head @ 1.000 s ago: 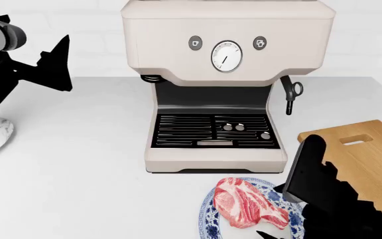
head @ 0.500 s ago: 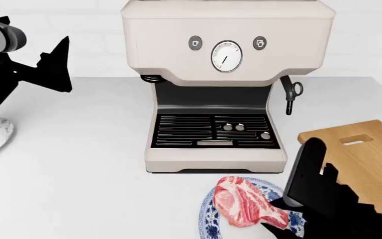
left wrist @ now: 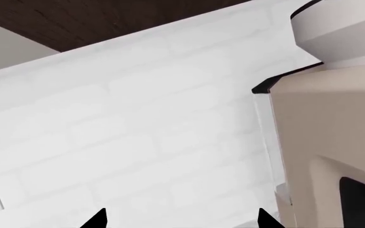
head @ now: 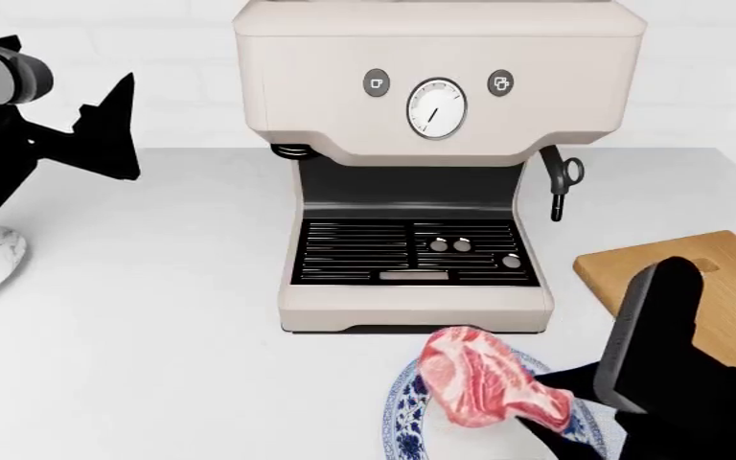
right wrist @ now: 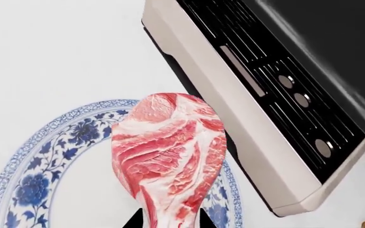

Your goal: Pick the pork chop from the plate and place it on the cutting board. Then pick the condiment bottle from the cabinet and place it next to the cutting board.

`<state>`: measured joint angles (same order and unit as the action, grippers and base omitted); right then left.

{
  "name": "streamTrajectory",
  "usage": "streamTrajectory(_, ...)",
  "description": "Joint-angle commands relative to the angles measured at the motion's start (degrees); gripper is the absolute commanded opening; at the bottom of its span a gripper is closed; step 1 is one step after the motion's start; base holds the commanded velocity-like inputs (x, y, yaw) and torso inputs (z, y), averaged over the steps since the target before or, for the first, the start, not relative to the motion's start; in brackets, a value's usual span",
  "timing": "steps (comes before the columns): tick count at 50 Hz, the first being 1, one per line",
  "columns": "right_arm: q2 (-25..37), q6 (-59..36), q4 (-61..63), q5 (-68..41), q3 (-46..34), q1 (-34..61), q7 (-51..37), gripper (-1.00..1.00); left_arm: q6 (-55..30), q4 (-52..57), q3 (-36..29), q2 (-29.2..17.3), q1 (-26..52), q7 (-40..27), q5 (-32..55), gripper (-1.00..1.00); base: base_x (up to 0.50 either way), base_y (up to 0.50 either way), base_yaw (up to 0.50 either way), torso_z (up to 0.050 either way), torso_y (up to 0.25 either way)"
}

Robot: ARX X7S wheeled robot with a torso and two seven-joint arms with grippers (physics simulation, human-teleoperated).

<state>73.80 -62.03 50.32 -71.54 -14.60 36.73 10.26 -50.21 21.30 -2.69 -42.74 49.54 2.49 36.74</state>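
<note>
Above the plate point(head: 406, 407), right gripper point(right wrist: 167, 222) grips raised pork chop point(head: 481, 378)

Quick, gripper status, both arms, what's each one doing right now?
Left gripper: open, holding nothing, raised beside the coffee machine.
Right gripper: shut on the pork chop, lifted above the plate.
</note>
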Motion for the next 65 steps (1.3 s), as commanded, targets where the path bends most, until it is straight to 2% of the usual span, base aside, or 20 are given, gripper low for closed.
streamTrajectory(1,5.4,8.9,0.7,0.3,5.7,-7.8,-1.0,-1.00,0.2,-0.1,0.1,-0.1,-0.3,-0.1,0.0,1.00,0.00,0.00,0.00,0.000,0.000)
streamTrajectory(8,7.0,12.3,0.6,1.1,7.3,-11.8,-1.4,-1.00,0.3,0.0,0.0,-0.1,-0.4,-0.1,0.1,1.00,0.00,0.00,0.00,0.000,0.000)
streamTrajectory(14,13.5,21.7,0.0,0.0,14.7,-24.8,-4.7,-1.00,0.2,0.0,0.0,-0.2,-0.4,-0.2,0.1,1.00,0.00,0.00,0.00,0.000,0.000)
streamTrajectory(15,13.0,20.7,0.1,-0.4,18.5,-27.5,-4.8,-1.00,0.2,0.0,0.0,-0.2,-0.4,-0.3,0.1,1.00,0.00,0.00,0.00,0.000,0.000)
streamTrajectory(17,6.0,10.7,1.8,0.6,34.9,-35.1,-0.4,-1.00,0.1,0.1,0.0,-0.2,-0.4,-0.3,0.2,1.00,0.00,0.00,0.00,0.000,0.000)
streamTrajectory(18,3.7,7.7,2.6,1.2,40.1,-37.2,1.5,-1.00,0.2,0.0,0.0,-0.2,-0.3,-0.3,0.1,1.00,0.00,0.00,0.00,0.000,0.000)
streamTrajectory(21,0.5,3.9,3.6,2.0,47.8,-39.6,4.5,-1.00,0.1,0.0,-0.1,-0.2,-0.3,-0.4,0.2,1.00,0.00,0.00,0.00,0.000,0.000)
streamTrajectory(26,-2.2,0.4,3.9,2.3,55.0,-41.2,6.7,-1.00,0.0,0.0,-0.1,-0.2,-0.2,-0.4,0.2,1.00,0.00,0.00,0.00,0.000,0.000)
streamTrajectory(40,-5.6,-4.6,1.6,6.9,63.2,-44.6,9.1,-1.00,-0.1,0.4,0.0,-0.3,-0.4,-0.8,0.4,1.00,0.00,0.00,0.00,0.000,0.000)
streamTrajectory(53,-5.5,-11.4,0.8,3.9,69.9,-44.7,6.0,-1.00,-0.5,0.7,0.1,-0.4,0.0,-1.0,0.7,1.00,0.00,0.00,0.00,0.000,0.000)
streamTrajectory(65,-6.2,-15.7,-1.4,7.7,76.7,-46.4,7.0,-1.00,-0.2,0.6,-0.1,-0.4,-0.2,-1.1,0.6,1.00,0.00,0.00,0.00,0.000,0.000)
